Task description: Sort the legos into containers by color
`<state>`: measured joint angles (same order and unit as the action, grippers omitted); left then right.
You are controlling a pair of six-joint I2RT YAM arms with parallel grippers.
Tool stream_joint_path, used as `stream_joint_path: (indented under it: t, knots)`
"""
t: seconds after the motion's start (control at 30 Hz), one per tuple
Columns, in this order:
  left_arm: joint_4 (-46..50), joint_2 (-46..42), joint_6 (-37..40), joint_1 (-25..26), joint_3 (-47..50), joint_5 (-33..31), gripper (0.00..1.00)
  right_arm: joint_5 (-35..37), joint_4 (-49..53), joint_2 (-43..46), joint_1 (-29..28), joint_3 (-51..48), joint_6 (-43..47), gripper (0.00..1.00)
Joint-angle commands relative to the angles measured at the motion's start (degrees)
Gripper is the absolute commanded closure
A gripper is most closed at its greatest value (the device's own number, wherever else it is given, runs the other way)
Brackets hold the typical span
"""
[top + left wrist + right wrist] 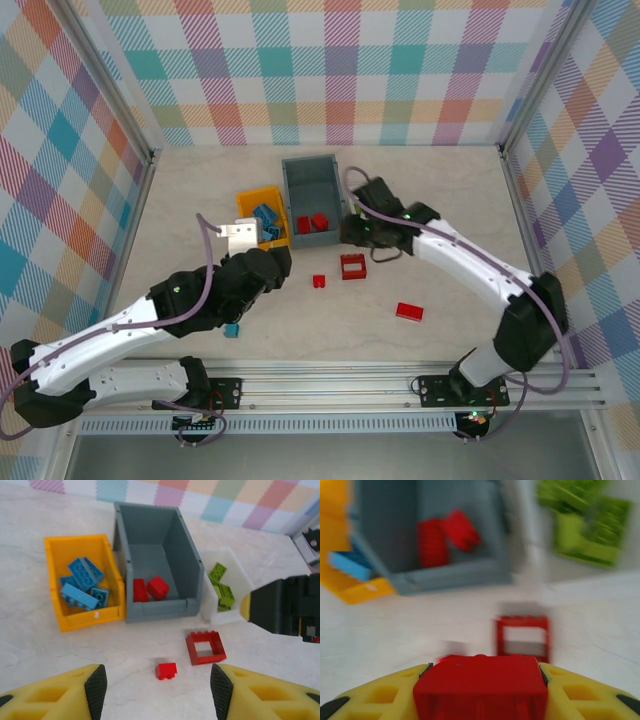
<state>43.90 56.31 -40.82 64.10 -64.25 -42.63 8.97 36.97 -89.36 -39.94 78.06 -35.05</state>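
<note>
**Two robot arms over toy bricks, the right one gripping a red block**

The left arm (120,335) stretches from the near left corner toward the middle of the table (450,200), its forearm low and angled to the far right. The right arm (470,265) rises from the near right, bends at the elbow and reaches left to the near right corner of the grey-blue bin (312,185).

The left gripper (158,692) hangs above the table with its fingers (95,687) wide apart and nothing between the pads. A small red brick (166,670) lies on the table just beyond the tips, in line with the gap. The right gripper (479,670) is clamped on a red block (477,687), which fills the space between its yellow fingers (580,695). That wrist view is blurred.

The grey-blue bin, the largest of three standing side by side, holds two red bricks (157,587). Just beside it on the left, the orange-yellow bin (90,619) holds several blue bricks (82,572). On its right, the white bin (227,617) holds lime green bricks (222,592).

A red square frame (205,647) lies just right of the small red brick. A flat red brick (408,311) lies nearer and further right, apart from them. A small blue brick (231,329) lies beside the left arm.
</note>
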Motion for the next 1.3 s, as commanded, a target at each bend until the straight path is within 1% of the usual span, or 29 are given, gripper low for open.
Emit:
stream_joint_path:
  t: [0.0, 0.17, 0.27, 0.37, 0.5, 0.53, 0.63, 0.67, 0.8, 0.97, 1.07, 1.13, 1.17, 1.23, 1.27]
  knots:
    - [2.36, 0.9, -2.35, 0.77, 1.27, -5.29, 0.41, 1.12, 2.54, -9.91, -0.75, 8.98, 0.33, 0.55]
    - [0.46, 2.16, -2.59, 0.82, 0.72, -5.48, 0.41, 1.66, 8.96, -27.71, -0.23, 30.38, -2.35, 0.53]
    - [-0.28, 2.58, -1.91, 0.78, 0.7, -5.01, 0.41, 2.15, 13.35, -37.32, 0.04, 42.33, -4.04, 0.53]
    - [0.37, 2.9, -2.32, 0.81, 0.81, -4.24, 0.41, 3.48, 17.95, -45.16, 0.61, 52.54, -5.96, 0.53]
    - [1.88, 1.84, -3.97, 0.86, 2.12, -3.15, 0.42, 2.5, 19.49, -51.66, 1.7, 59.93, -6.81, 0.51]
    - [2.69, 1.71, -4.77, 0.85, 2.36, -3.08, 0.42, 2.07, 19.53, -52.84, 1.83, 61.19, -6.49, 0.49]
    - [5.23, 1.06, -6.73, 0.86, 2.95, -2.34, 0.42, 1.36, 21.41, -55.91, 1.89, 65.44, -5.68, 0.4]
    - [5.97, 0.79, -7.24, 0.86, 3.2, -1.9, 0.42, 1.11, 21.74, -56.19, 1.89, 66.2, -5.52, 0.36]
    - [8.66, -0.1, -9.61, 0.86, 4.44, -0.88, 0.42, 0.65, 21.0, -54.36, 1.56, 66.42, -4.05, 0.3]
    - [12.41, -1.32, -13.97, 0.86, 5.99, -0.52, 0.42, 3.15, 20.88, -48.46, 0.23, 65.72, -2.29, 0.3]
    - [18.16, -1.29, -19.15, 0.84, 6.13, -0.78, 0.41, 5.74, 20.45, -43.25, -1.15, 63.65, -1.56, 0.31]
    - [23.25, -0.76, -23.96, 0.84, 6.41, -0.63, 0.4, 7.41, 19.79, -38.86, -1.99, 60.31, -1.81, 0.32]
    - [25.27, -0.62, -26.11, 0.57, 7.16, 0.2, 0.37, 8.32, 18.93, -36.02, -2.6, 57.47, -2.1, 0.33]
    - [27.7, -0.9, -29.64, -1.37, 9.8, 4.0, 0.33, 10.16, 14.57, -29.11, -4.27, 48.86, -1.63, 0.33]
    - [27.46, -1.46, -30.62, -2.91, 11.98, 7.12, 0.31, 10.63, 11.04, -25.18, -5.34, 41.86, -1.21, 0.33]
